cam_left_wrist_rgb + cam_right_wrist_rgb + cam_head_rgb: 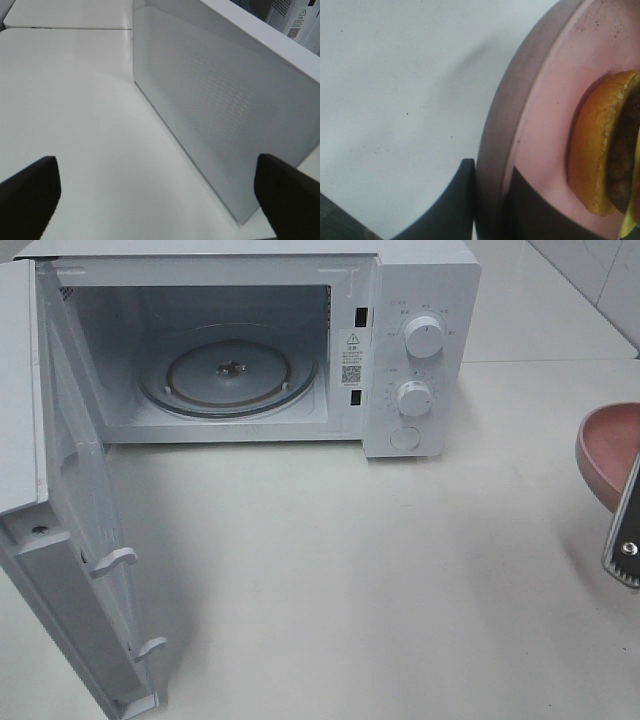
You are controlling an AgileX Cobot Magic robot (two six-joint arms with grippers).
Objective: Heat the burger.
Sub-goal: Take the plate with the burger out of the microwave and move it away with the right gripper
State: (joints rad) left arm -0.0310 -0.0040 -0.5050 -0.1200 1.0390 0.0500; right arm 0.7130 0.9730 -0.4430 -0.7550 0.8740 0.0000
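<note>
The exterior high view shows a white microwave oven (250, 340) standing on a pale tabletop (380, 580), its door (70, 540) swung fully open toward the camera. Inside the microwave's cavity, a round glass turntable (228, 375) lies flat on the floor. On the control panel beside the cavity, two white knobs sit one above the other, the upper knob (424, 337) and the lower knob (413, 397), with a round button (405, 437) below them. Well apart from the microwave, at the edge of the view on the control-panel side, part of a pink plate (605, 455) shows, with a dark piece of the right arm overlapping its edge. In the right wrist view, the right gripper (490, 200) pinches the rim of that plate (540, 100), one dark finger (452, 202) under the outside of the rim and the other on the inner surface. The burger (600, 150) rests on the plate, away from the microwave; its orange-brown bun, dark patty and a sliver of yellow cheese are visible. In the left wrist view, the left gripper (157, 197) has its two dark fingertips (30, 195) spread wide with nothing between them, hovering over the tabletop (75, 100) just beside the outer face of the microwave's open door (220, 95).
</note>
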